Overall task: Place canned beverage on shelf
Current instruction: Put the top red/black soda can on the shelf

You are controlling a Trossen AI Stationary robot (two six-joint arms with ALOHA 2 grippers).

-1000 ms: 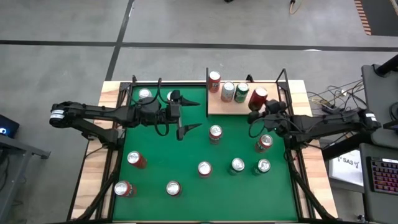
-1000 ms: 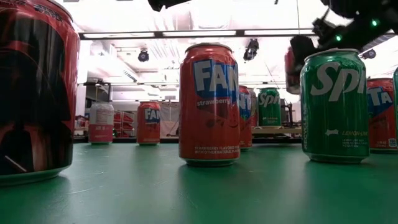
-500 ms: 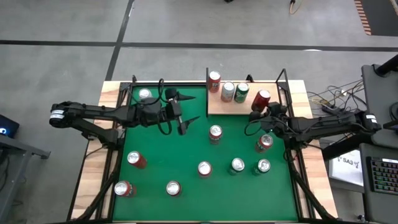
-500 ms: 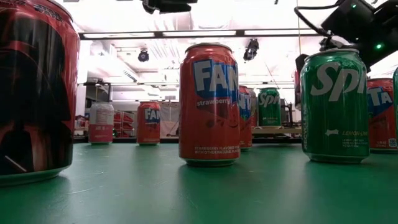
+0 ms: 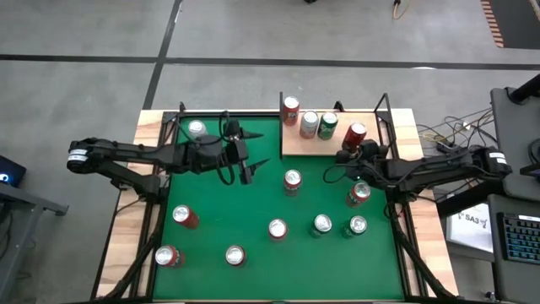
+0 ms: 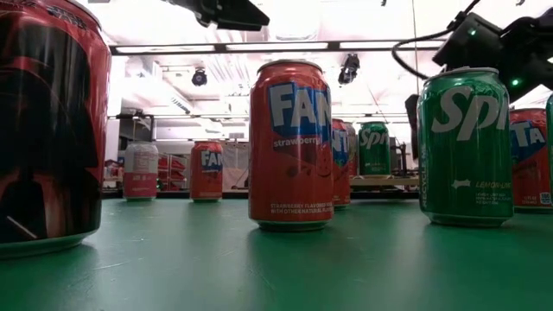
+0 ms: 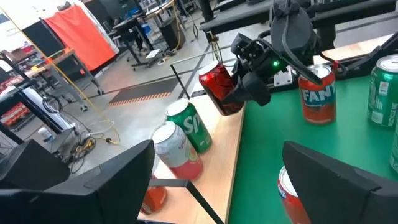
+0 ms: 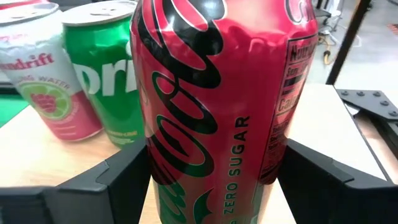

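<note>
- We see the right tool [image 5: 348, 154] clamped on the red can [image 5: 355, 134], its two fingers on opposite sides of the can's middle, over the right end of the shelf [image 5: 295, 143], which sits at the table's [image 5: 211, 211] far edge.
- The silver can [image 5: 309, 124] and green can [image 5: 327, 126] already stand on the shelf beside it.
- We judge the can stiff, smooth and slippery, fairly heavy if full; it is best gripped around the mid-body and kept upright.
- The left tool [image 5: 247, 152] hangs wide and empty above the table's far left part.
- Compared with a second ago, the red can has come down closer to the shelf and the left tool has drawn back towards the far left corner.
</note>
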